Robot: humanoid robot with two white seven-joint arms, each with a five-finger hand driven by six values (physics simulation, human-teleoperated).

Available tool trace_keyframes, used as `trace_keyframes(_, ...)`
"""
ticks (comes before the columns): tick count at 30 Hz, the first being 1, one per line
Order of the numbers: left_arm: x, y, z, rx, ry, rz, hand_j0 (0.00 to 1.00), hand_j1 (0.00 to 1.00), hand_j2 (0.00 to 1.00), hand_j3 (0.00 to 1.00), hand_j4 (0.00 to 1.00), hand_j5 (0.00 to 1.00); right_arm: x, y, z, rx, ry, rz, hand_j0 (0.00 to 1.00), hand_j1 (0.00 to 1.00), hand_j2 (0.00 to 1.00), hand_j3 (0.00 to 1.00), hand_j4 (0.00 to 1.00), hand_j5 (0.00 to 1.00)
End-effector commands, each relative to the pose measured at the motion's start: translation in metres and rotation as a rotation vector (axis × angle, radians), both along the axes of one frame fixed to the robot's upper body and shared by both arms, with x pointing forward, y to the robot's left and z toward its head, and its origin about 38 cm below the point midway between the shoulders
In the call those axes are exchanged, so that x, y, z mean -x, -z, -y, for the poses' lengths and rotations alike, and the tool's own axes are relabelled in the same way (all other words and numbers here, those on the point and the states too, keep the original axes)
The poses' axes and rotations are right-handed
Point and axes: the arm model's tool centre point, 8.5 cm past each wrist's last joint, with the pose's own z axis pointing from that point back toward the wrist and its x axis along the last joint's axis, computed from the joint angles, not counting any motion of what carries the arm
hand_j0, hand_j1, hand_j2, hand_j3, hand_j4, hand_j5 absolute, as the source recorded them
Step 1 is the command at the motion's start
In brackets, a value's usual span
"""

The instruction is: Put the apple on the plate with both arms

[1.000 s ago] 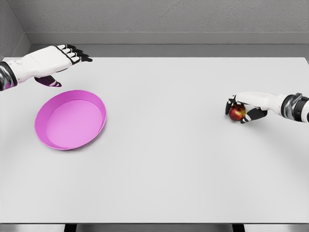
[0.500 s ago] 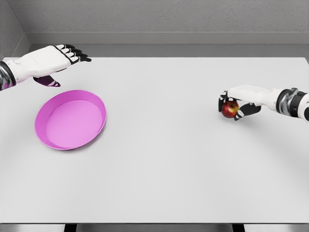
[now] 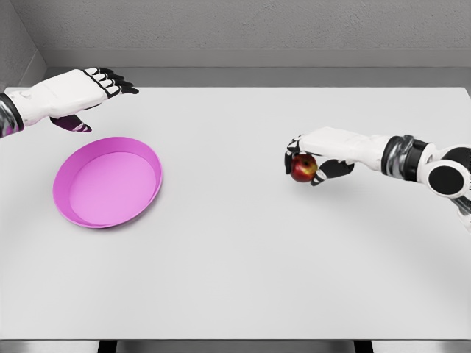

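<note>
A red apple point(image 3: 302, 168) is held above the white table point(image 3: 243, 250), right of the middle, with my right hand point(image 3: 313, 156) shut on it from above. The right forearm stretches in from the right edge. A pink plate point(image 3: 107, 182) lies on the table at the left, with nothing in it. My left hand point(image 3: 88, 95) hovers beyond the plate's far-left rim, fingers extended and open, holding nothing.
The table's back edge meets a grey wall point(image 3: 243, 29). Bare tabletop lies between the plate and the apple, and across the whole front.
My right hand has carried the apple leftward, toward the middle of the table, and slightly up. The left hand and the plate have stayed where they were.
</note>
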Motion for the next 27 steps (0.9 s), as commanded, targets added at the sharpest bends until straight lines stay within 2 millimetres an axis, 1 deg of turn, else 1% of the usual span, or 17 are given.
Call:
trace_keyframes(1, 0.0, -0.001, -0.001, 0.005, -0.002, 0.001, 1.0, 1.0, 1.0, 1.0, 1.0, 1.0, 0.004, -0.003, -0.016, -0.029, -0.036, 0.006, 0.43, 0.43, 0.43, 0.43, 0.43, 0.43)
trace_keyframes(2, 0.0, -0.001, -0.001, 0.005, -0.002, 0.001, 1.0, 1.0, 1.0, 1.0, 1.0, 1.0, 0.006, -0.005, -0.019, -0.035, -0.047, 0.011, 0.43, 0.43, 0.43, 0.43, 0.43, 0.43)
trace_keyframes(6, 0.0, -0.001, -0.001, 0.005, -0.002, 0.001, 1.0, 1.0, 1.0, 1.0, 1.0, 1.0, 0.009, -0.002, -0.036, -0.064, -0.078, 0.005, 0.43, 0.43, 0.43, 0.43, 0.43, 0.43)
trace_keyframes(14, 0.0, -0.001, -0.001, 0.006, -0.003, 0.002, 1.0, 1.0, 1.0, 1.0, 1.0, 1.0, 0.013, 0.001, -0.058, -0.101, -0.119, -0.007, 0.43, 0.43, 0.43, 0.43, 0.43, 0.43)
trace_keyframes(23, 0.0, -0.001, -0.001, 0.006, -0.003, 0.002, 1.0, 1.0, 1.0, 1.0, 1.0, 1.0, 0.017, 0.006, -0.078, -0.12, -0.152, -0.023, 0.43, 0.43, 0.43, 0.43, 0.43, 0.43)
trace_keyframes(25, 0.0, -0.001, -0.001, 0.005, -0.002, 0.001, 1.0, 1.0, 1.0, 1.0, 1.0, 1.0, 0.015, 0.003, -0.079, -0.121, -0.155, -0.016, 0.43, 0.43, 0.43, 0.43, 0.43, 0.43)
trace_keyframes(27, 0.0, -0.001, -0.001, 0.005, -0.002, 0.001, 1.0, 1.0, 1.0, 1.0, 1.0, 1.0, 0.016, 0.002, -0.086, -0.13, -0.166, -0.016, 0.43, 0.43, 0.43, 0.43, 0.43, 0.43)
